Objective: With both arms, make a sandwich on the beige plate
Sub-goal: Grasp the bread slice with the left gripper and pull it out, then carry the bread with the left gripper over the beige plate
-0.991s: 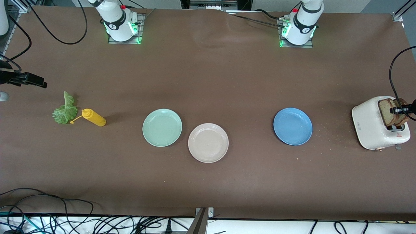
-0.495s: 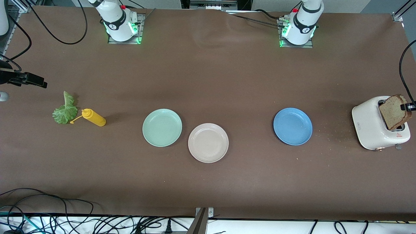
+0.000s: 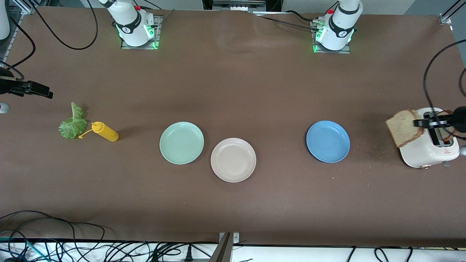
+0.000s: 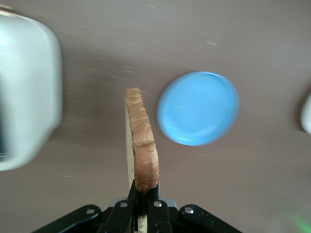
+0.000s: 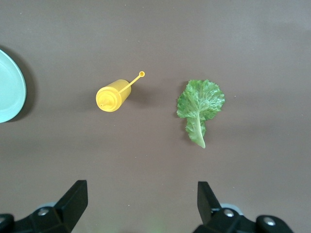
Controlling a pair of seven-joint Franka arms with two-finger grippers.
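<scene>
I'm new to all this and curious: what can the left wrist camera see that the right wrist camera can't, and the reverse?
Only the left wrist view shows the left gripper shut on a bread slice, the white toaster and the blue plate. Only the right wrist view shows the open right gripper, the yellow bottle, the lettuce leaf and the mint-green plate's edge. Both show the brown table.

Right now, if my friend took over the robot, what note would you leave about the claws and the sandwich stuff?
Left claw: shut on a square brown toasted bread slice, held up over the white toaster; a second slice sits in its slot.
Right claw: open, over the ruffled green lettuce leaf beside the yellow squeeze bottle.
Round beige plate: nothing on it yet.
Left: both slices and lettuce onto that plate.
</scene>
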